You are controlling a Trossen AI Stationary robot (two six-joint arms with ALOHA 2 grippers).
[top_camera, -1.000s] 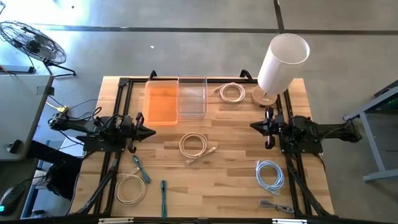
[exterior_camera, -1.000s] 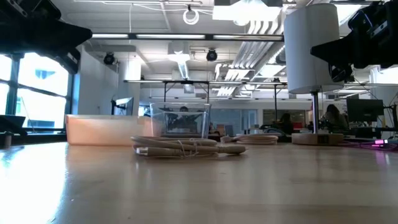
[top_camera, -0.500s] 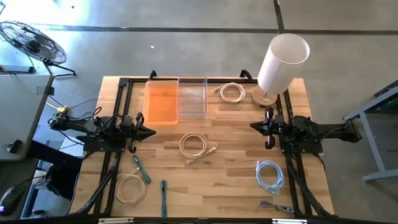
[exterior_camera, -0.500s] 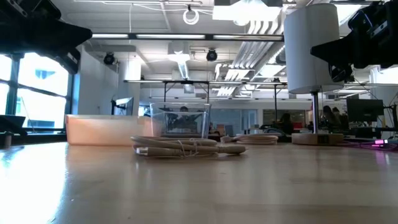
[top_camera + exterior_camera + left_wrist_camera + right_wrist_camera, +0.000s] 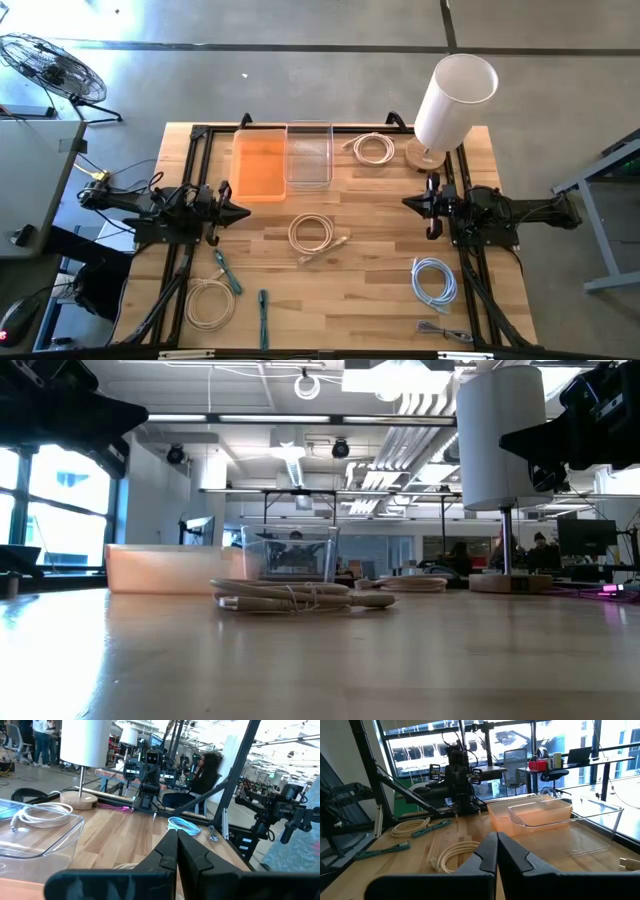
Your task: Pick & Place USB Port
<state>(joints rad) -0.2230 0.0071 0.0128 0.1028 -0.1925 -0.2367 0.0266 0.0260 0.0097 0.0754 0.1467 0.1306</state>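
A coiled beige USB cable (image 5: 312,234) lies flat on the table's middle, also seen in the low view (image 5: 290,596) and the right wrist view (image 5: 451,856). An orange tray (image 5: 259,165) and a clear tray (image 5: 309,153) sit side by side toward the far edge. My left gripper (image 5: 243,212) hangs shut at the table's left side, above the wood, left of the coil. My right gripper (image 5: 408,203) hangs shut at the right side, right of the coil. In each wrist view the two fingers (image 5: 176,851) (image 5: 496,849) meet with no gap.
A white lamp (image 5: 449,103) stands at the far right corner. More coils lie around: beige (image 5: 373,149) by the lamp, beige (image 5: 209,302) near left, light blue (image 5: 435,279) near right. Two teal cable pieces (image 5: 227,271) (image 5: 262,317) lie near the front. A black frame (image 5: 195,150) borders the table.
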